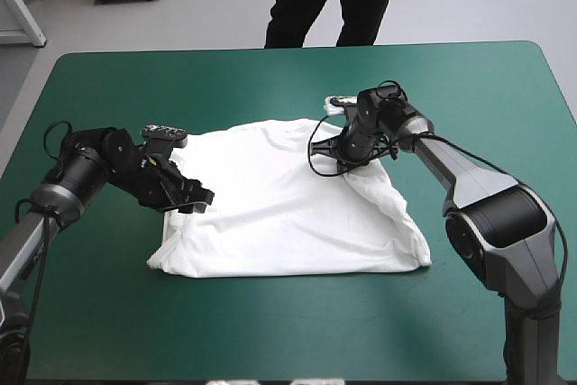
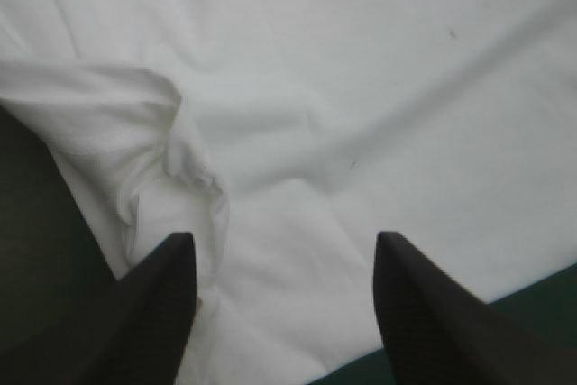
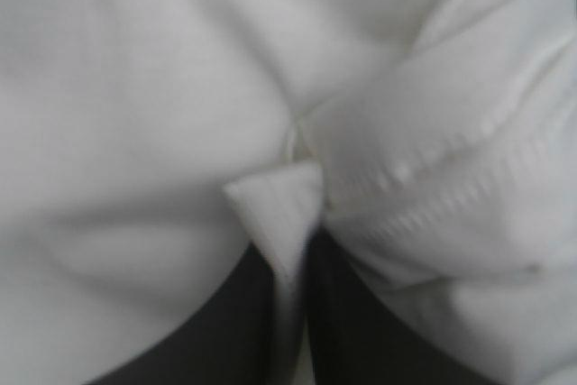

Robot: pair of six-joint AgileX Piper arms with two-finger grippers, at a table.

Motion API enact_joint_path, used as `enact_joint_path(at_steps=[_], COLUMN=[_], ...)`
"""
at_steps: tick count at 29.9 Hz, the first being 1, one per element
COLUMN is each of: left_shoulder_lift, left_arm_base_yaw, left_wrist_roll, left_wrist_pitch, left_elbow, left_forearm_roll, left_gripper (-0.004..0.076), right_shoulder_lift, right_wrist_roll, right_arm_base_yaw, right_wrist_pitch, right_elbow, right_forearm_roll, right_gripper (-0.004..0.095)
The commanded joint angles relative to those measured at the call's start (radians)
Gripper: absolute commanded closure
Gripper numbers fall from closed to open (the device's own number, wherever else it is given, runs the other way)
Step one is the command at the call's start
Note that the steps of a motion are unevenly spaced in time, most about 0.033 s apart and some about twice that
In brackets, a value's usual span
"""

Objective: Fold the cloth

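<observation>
The white T-shirt (image 1: 288, 209) lies mostly flat at the middle of the teal-green table, its right side folded inward into a thick ridge. My left gripper (image 1: 194, 197) hovers low over the shirt's left edge. In the left wrist view it (image 2: 281, 239) is open, with a rumpled sleeve fold (image 2: 171, 151) ahead of one finger and white cloth (image 2: 379, 87) spread beyond. My right gripper (image 1: 347, 161) is at the shirt's far right part. In the right wrist view it (image 3: 290, 245) is shut on a pinched fold of the T-shirt (image 3: 135, 105), with a ribbed hem bunched beside it.
Bare teal-green cover (image 1: 270, 331) runs wide in front of the shirt and along both sides (image 1: 505, 96). The table's far edge (image 1: 288, 50) is a little beyond the shirt.
</observation>
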Motion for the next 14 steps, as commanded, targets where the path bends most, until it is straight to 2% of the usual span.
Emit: enact_joint_path(at_steps=[1,4,6,14], left_shoulder_lift=[-0.038,-0.038,-0.04,-0.074], left_arm_base_yaw=[-0.002,-0.002,-0.002,-0.002], left_wrist_roll=[-0.009,-0.009,-0.009,-0.146], left_wrist_pitch=[-0.009,-0.02,-0.02,-0.016], left_elbow=[-0.03,-0.03,-0.03,-0.03], left_forearm_roll=[-0.019,-0.015,-0.008,0.144], left_gripper=[0.0304,0.0304,0.0304,0.0304], right_shoulder_lift=[-0.029,-0.04,-0.054,-0.217], right_wrist_roll=[-0.058,-0.09,-0.09,-0.067], right_arm_base_yaw=[0.002,0.003,0.003,0.003], right_wrist_pitch=[0.031,0.03,0.049,0.133], right_elbow=[-0.021,-0.03,-0.051,-0.081], right_forearm_roll=[0.12,0.141,0.119,-0.083], right_gripper=[0.0586,0.0372,0.03,0.031])
